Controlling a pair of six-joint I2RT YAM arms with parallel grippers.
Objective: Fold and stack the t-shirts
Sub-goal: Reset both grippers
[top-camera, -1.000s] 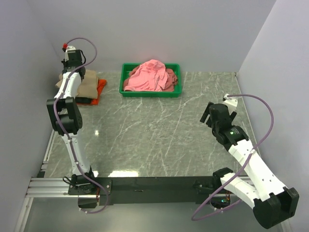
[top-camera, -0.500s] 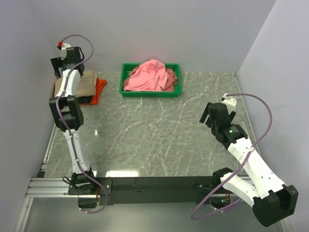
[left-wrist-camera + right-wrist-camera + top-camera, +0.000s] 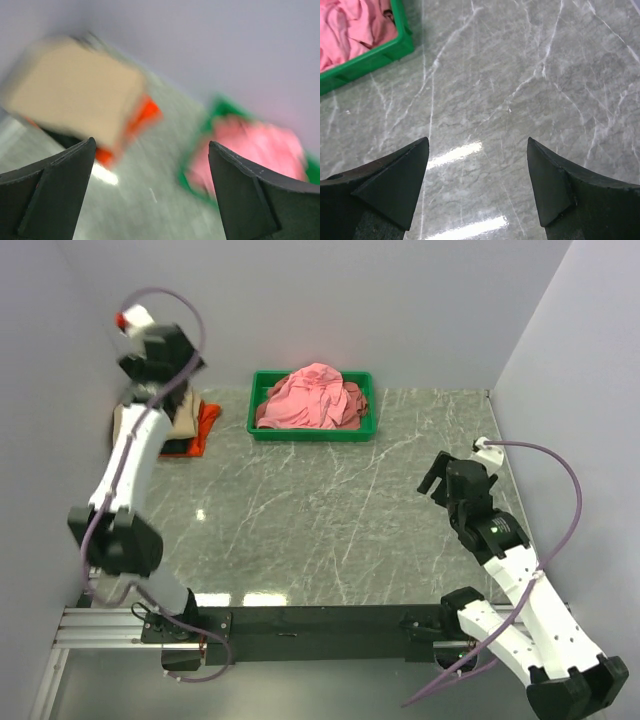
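A folded tan t-shirt [image 3: 182, 420] tops a stack at the back left, over an orange t-shirt [image 3: 208, 424] and a black one [image 3: 176, 448]. My left gripper [image 3: 170, 370] hangs above that stack, open and empty. Its wrist view is blurred but shows the tan t-shirt [image 3: 75, 95] on the orange one [image 3: 145, 117], well beyond the left gripper [image 3: 151, 145]. Crumpled pink t-shirts [image 3: 315, 395] fill the green tray [image 3: 262, 430]. My right gripper [image 3: 437, 472] hovers open over bare table on the right, shown empty as the right gripper [image 3: 478, 141] in its wrist view.
The green tray [image 3: 375, 57] with pink t-shirts [image 3: 350, 25] sits at the back centre against the wall. Grey walls close in the left, back and right sides. A marbled grey tabletop [image 3: 330, 510] lies between the arms.
My left gripper has opened, let go of the tan t-shirt on the stack and risen away from it. The right arm has shifted only slightly.
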